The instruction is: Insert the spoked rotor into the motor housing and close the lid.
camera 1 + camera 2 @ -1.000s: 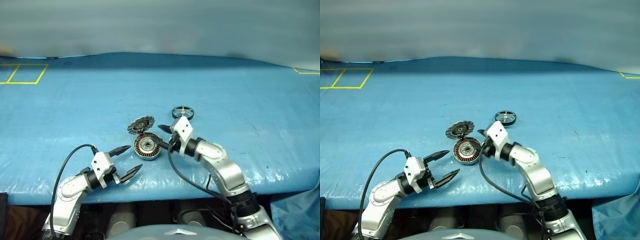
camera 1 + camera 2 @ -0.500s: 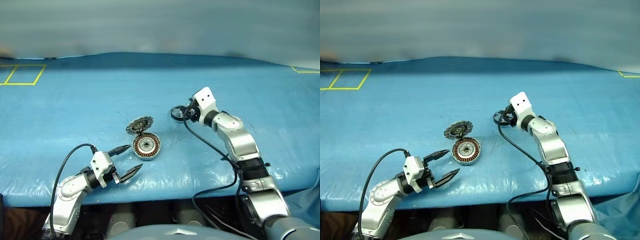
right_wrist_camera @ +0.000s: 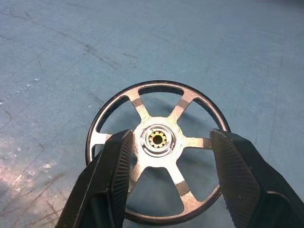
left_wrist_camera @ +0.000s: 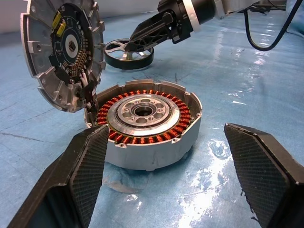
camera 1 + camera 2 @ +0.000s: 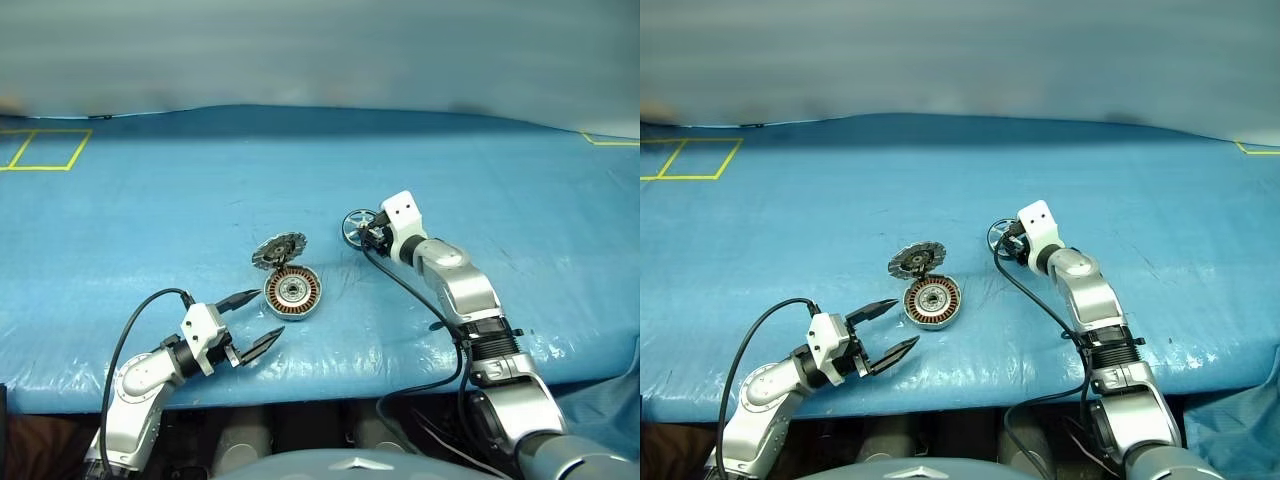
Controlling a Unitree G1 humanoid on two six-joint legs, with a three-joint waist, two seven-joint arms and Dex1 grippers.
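The spoked rotor (image 3: 157,151) lies flat on the blue desk (image 5: 150,200), to the right and a little farther than the motor housing (image 5: 293,292). The right gripper (image 3: 166,156) hangs just over the rotor, fingers parted on both sides of the hub, not gripping. The lid (image 5: 279,250) stands open behind the housing. The left gripper (image 5: 255,320) waits near the housing, fingers wide open.

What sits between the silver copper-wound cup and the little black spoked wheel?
Only bare blue sheet separates the silver copper-wound motor housing and the black spoked rotor, seen from the head views.
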